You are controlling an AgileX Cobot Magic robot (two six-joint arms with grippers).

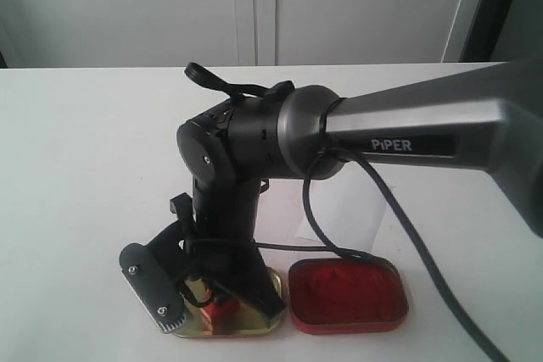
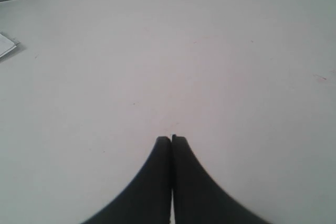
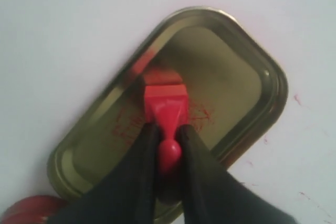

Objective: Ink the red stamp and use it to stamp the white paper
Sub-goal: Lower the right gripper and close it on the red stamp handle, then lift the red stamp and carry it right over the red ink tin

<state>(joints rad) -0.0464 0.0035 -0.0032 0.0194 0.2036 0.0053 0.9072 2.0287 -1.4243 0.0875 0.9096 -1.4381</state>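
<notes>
Exterior view: right tool [image 1: 212, 315] lowered into brass-coloured tin lid [image 1: 259, 328], red stamp [image 1: 225, 307] between its fingers; open tin of red ink paste [image 1: 348, 294] just beside the lid; white paper [image 1: 352, 209] behind both, on bench [image 1: 85, 167]. Left wrist view: left tool [image 2: 171, 139] pressed together, holding nothing, over bench. Right wrist view: right tool pinching stamp handle, base on or just above lid, contact unclear. Step judged: pick-up, inking not yet done; next move calls for lifting, carrying to paste, pressing base flat
</notes>
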